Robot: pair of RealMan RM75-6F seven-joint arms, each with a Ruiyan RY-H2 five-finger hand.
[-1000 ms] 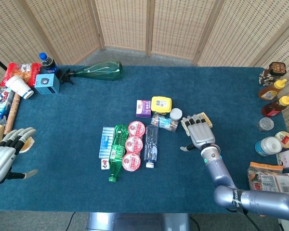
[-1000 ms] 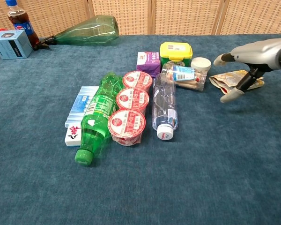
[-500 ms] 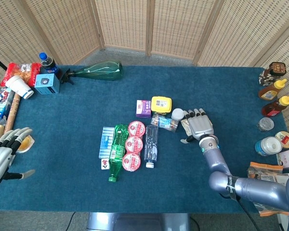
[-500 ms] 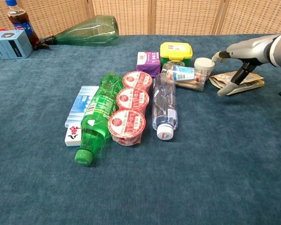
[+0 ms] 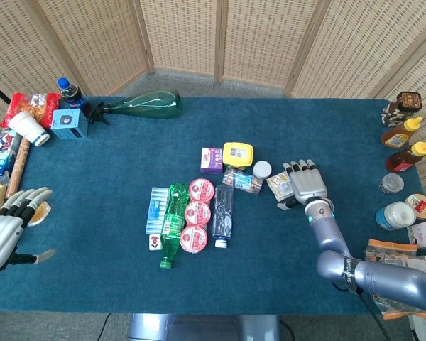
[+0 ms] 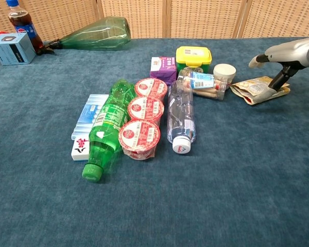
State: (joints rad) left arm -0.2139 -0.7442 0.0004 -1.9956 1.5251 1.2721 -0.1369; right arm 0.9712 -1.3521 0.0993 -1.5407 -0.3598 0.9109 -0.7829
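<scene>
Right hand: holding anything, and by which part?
Nothing held. The right hand hovers, fingers spread, over the tan snack packet; the left hand is empty too.

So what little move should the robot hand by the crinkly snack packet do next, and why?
Probably lower the right robot hand a little and close its fingers on the snack packet. It hovers open over the packet's right end, fingers spread, holding nothing, and the packet lies flat on the table, beside the white-lidded jar.
</scene>
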